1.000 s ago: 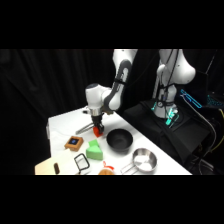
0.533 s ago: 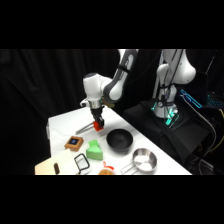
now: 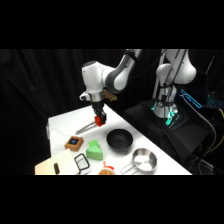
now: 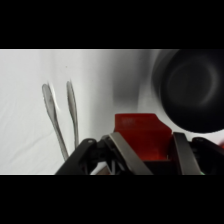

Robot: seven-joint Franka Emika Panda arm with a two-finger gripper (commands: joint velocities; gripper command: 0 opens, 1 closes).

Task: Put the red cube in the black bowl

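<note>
My gripper (image 3: 100, 119) hangs above the table's far middle, shut on the red cube (image 3: 100, 120). In the wrist view the red cube (image 4: 141, 136) sits clamped between the two fingers (image 4: 185, 152), lifted off the white table. The black bowl (image 3: 119, 140) stands on the table to the right of and nearer than the gripper. The same black bowl (image 4: 191, 90) fills the wrist view's upper right, blurred, apart from the cube.
Metal tongs (image 4: 61, 112) lie on the table left of the cube. A brown block with a blue centre (image 3: 74, 143), a green block (image 3: 94, 149), a silver pan (image 3: 142, 160) and a wooden board (image 3: 55, 166) occupy the near side.
The arm has risen from the table with the red cube in its fingers and moved slightly toward the black bowl.
</note>
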